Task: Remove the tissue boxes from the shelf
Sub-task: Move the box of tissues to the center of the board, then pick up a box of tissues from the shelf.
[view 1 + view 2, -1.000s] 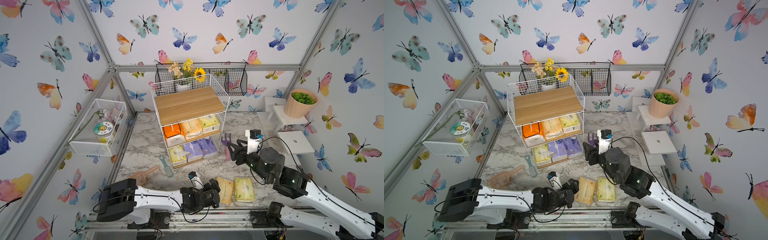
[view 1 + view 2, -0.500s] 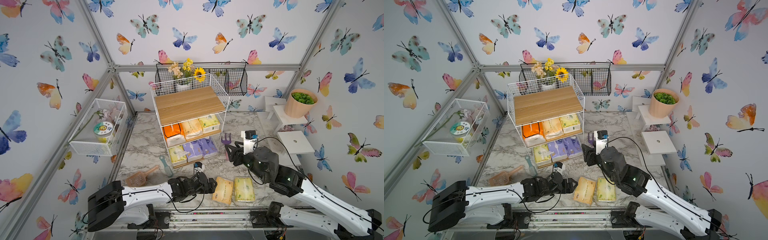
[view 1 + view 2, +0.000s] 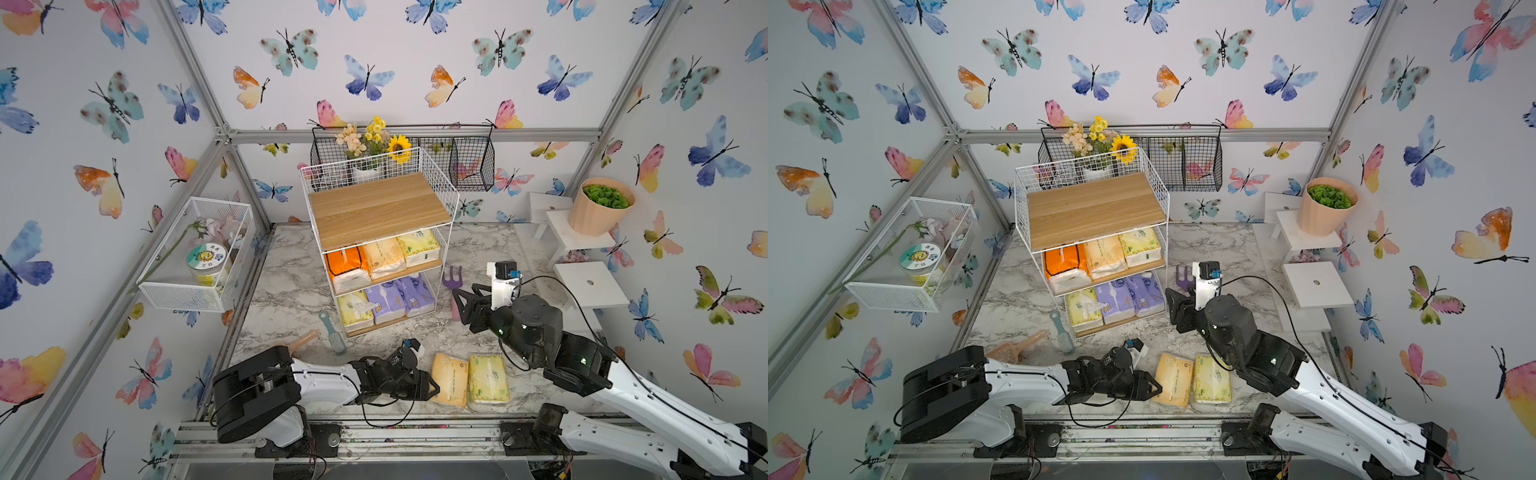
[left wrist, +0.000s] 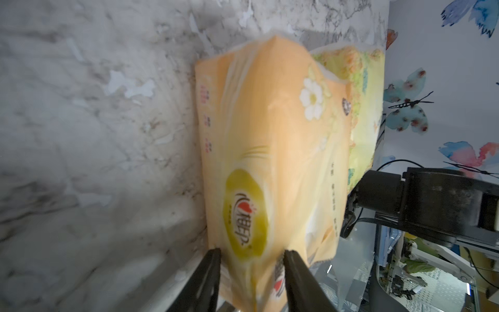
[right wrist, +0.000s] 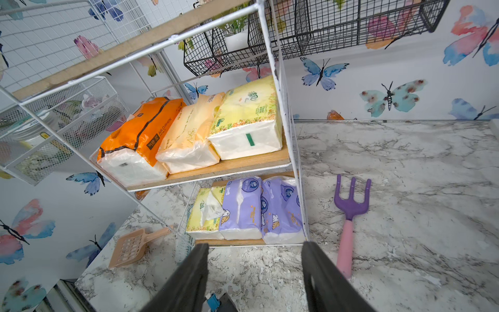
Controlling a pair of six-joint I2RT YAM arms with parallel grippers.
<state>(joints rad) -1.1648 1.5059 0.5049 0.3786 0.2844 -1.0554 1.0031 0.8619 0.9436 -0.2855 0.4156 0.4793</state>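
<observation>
The shelf [image 3: 380, 208] is a white wire rack with wood boards. Its middle board holds three tissue boxes: an orange one [image 3: 347, 266], a peach one [image 3: 382, 257] and a pale yellow one [image 3: 417, 248]. The bottom board holds a yellow one [image 3: 354, 309] and two purple ones [image 3: 388, 301]. Two more lie on the marble near the front edge, peach [image 3: 449, 379] and yellow-green [image 3: 488, 378]. My left gripper [image 4: 251, 254] is shut on the near end of the peach pack [image 4: 270, 140], which bulges between the fingers. My right gripper [image 5: 255, 245] hangs open in front of the shelf's lower right corner.
A purple and pink hand fork [image 3: 454, 282] lies just right of the shelf, under my right gripper [image 3: 463, 291]. A blue brush [image 3: 332, 332] and a peach scoop [image 3: 305, 338] lie to the shelf's front left. White steps [image 3: 590, 284] with a plant pot [image 3: 600, 208] stand at the right.
My left gripper has reached right onto the peach pack on the table, and its jaws have gone from wide to pinching it. The right arm has barely moved.
</observation>
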